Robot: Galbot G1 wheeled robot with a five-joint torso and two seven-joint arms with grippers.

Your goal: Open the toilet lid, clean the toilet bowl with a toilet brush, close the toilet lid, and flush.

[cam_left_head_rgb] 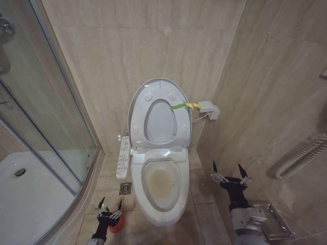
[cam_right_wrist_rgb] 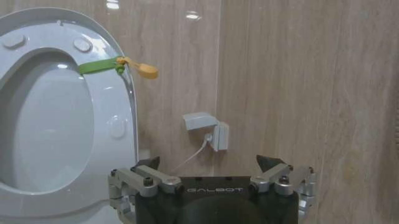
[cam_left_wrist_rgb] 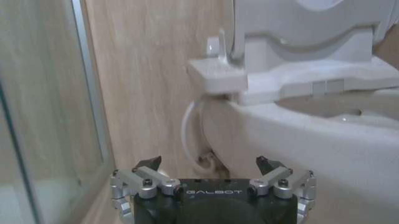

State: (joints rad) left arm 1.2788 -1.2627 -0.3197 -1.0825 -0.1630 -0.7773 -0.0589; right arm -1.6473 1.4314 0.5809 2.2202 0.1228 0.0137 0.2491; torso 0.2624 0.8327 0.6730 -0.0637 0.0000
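The toilet lid (cam_left_head_rgb: 159,87) stands upright against the back wall, with a green-and-yellow strap (cam_left_head_rgb: 184,106) at its edge. Below it the toilet bowl (cam_left_head_rgb: 148,196) lies uncovered, a brownish-yellow stain (cam_left_head_rgb: 161,179) inside. My left gripper (cam_left_head_rgb: 110,206) is open, in the air left of the bowl, at about rim height, well above the red base of the toilet brush (cam_left_head_rgb: 116,225); the brush handle is hidden. The left wrist view has this gripper (cam_left_wrist_rgb: 209,164) facing the bowl's side (cam_left_wrist_rgb: 311,140). My right gripper (cam_left_head_rgb: 231,172) is open to the right of the bowl, and in the right wrist view it (cam_right_wrist_rgb: 209,163) faces the lid (cam_right_wrist_rgb: 118,126) and the strap (cam_right_wrist_rgb: 100,66).
A glass shower screen (cam_left_head_rgb: 46,102) and a white shower tray (cam_left_head_rgb: 25,194) close off the left. The button panel (cam_left_head_rgb: 123,158) and a floor drain (cam_left_head_rgb: 125,188) lie left of the bowl. A wall box (cam_left_head_rgb: 209,109), a white hose (cam_left_head_rgb: 301,158) and a metal rack (cam_left_head_rgb: 271,219) are on the right.
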